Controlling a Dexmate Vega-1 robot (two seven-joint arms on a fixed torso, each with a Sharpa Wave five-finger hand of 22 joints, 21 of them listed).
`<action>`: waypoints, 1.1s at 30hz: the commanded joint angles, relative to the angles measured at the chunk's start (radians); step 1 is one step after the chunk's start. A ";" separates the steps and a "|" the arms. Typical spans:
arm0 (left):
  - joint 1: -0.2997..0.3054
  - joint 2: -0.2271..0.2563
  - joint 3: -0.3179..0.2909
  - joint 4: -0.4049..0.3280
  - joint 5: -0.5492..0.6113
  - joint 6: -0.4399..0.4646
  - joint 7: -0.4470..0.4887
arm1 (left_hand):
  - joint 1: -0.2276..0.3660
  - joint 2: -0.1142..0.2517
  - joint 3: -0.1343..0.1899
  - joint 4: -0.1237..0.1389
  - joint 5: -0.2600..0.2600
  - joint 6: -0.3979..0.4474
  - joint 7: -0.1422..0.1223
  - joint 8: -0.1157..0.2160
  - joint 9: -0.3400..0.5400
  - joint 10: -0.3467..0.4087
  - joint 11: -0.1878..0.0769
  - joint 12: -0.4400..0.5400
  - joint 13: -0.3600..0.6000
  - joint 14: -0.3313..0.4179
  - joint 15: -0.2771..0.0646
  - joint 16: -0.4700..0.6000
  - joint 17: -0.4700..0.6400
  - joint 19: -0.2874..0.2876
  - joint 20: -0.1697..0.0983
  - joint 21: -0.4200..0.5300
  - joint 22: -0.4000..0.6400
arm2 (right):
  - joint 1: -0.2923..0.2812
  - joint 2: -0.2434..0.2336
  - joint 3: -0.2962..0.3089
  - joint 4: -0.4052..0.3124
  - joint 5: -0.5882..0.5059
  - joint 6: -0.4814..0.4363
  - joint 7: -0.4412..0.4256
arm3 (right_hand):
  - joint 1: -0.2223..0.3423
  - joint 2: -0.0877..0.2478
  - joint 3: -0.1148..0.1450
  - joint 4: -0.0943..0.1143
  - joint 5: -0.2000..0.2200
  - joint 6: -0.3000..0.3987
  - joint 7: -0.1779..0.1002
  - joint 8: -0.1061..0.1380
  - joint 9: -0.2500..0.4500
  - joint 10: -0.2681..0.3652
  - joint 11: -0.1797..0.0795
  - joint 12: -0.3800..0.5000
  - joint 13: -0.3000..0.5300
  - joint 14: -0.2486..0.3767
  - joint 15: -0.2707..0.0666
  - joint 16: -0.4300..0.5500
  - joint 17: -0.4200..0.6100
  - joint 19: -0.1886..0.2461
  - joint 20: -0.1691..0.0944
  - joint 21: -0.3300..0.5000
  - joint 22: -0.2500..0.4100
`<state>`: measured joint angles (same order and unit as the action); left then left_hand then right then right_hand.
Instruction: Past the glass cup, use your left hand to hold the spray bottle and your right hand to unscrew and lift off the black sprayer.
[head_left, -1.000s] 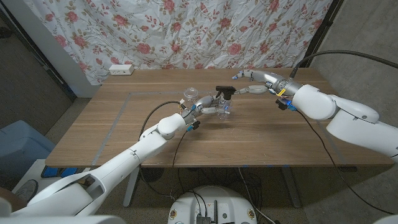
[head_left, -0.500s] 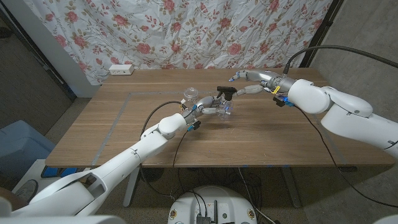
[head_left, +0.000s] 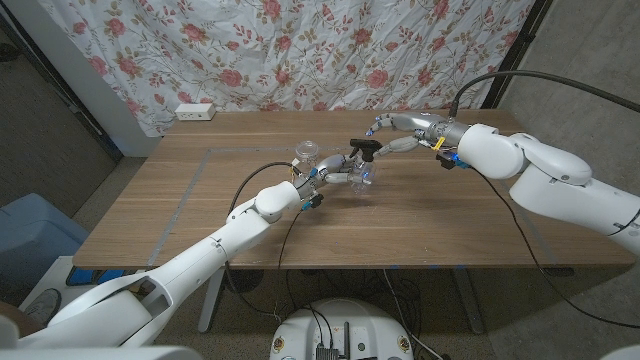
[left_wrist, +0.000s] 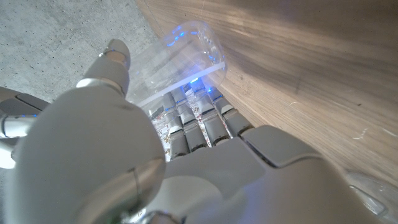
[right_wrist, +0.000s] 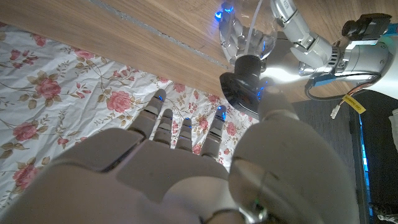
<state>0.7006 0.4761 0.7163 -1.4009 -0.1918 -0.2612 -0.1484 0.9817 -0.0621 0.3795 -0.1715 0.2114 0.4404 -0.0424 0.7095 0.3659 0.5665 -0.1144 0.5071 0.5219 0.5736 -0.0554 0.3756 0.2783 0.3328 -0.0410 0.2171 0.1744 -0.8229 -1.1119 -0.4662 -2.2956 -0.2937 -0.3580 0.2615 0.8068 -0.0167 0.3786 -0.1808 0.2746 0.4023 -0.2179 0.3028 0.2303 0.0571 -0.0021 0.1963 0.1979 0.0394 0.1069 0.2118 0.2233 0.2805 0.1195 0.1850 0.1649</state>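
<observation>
Spray bottle (head_left: 355, 176): standing on the bench (head_left: 420, 215) beside the glass cup, left hand (head_left: 328, 173) fingers grasping its clear body, steadying it. Right hand (head_left: 392, 136): fingers spread, holding nothing, nearing the black sprayer (head_left: 362, 146) for unscrewing.

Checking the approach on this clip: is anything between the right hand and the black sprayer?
Nothing visible. The right hand is right beside the black sprayer, on the bottle gripped by the left hand. The glass cup stands on the far side.
</observation>
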 joint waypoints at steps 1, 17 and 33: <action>0.010 0.008 0.001 -0.025 0.003 0.013 0.006 | 0.047 0.115 0.006 0.004 0.007 0.033 -0.014 0.050 0.000 0.057 -0.034 0.002 0.006 0.012 -0.143 -0.003 0.003 0.012 -0.047 -0.006 0.004 | 0.016 0.010 -0.019 -0.001 -0.047 -0.009 0.046 | 0.017 -0.001 0.009 0.000 0.005 0.015 -0.002 0.009 0.006 0.004 -0.008 0.005 0.004 0.000 -0.008 0.010 0.002 0.007 -0.009 0.006 0.003; 0.014 0.014 0.004 -0.042 0.013 0.015 0.007 | 0.044 0.121 0.005 0.005 0.007 0.037 -0.014 0.055 -0.006 0.062 -0.030 0.000 0.010 0.017 -0.142 -0.003 0.003 0.014 -0.047 -0.006 0.004 | 0.007 0.014 -0.024 -0.014 -0.092 -0.023 0.063 | 0.055 0.003 0.014 0.005 -0.010 0.086 -0.001 0.044 0.018 0.015 -0.017 0.008 0.004 0.006 -0.023 0.015 0.005 0.012 -0.040 0.005 0.003; 0.010 0.012 0.007 -0.035 0.013 0.015 0.000 | 0.042 0.125 0.006 0.004 0.006 0.038 -0.014 0.059 -0.010 0.063 -0.030 -0.003 0.013 0.019 -0.141 -0.006 0.002 0.014 -0.047 -0.007 0.004 | 0.024 0.024 -0.038 -0.012 -0.132 -0.017 0.099 | 0.083 0.024 0.016 0.014 -0.023 0.198 -0.002 0.099 0.033 0.033 -0.038 0.011 0.004 0.011 -0.054 0.023 0.012 0.016 -0.055 0.005 0.003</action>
<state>0.7152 0.4881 0.7203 -1.4406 -0.1800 -0.2461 -0.1406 0.9796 -0.0600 0.3795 -0.1714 0.2160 0.4472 -0.0356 0.7095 0.3544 0.5792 -0.1021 0.4979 0.5310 0.5825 -0.0536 0.3756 0.2786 0.3384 -0.0464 0.2105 0.1744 -0.8111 -1.0957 -0.4957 -2.3084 -0.3979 -0.3777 0.3342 0.8784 -0.0007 0.3924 -0.1695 0.2550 0.5846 -0.2210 0.3929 0.2582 0.0875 -0.0322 0.2003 0.1978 0.0503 0.0569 0.2271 0.2304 0.2944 0.0730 0.1850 0.1649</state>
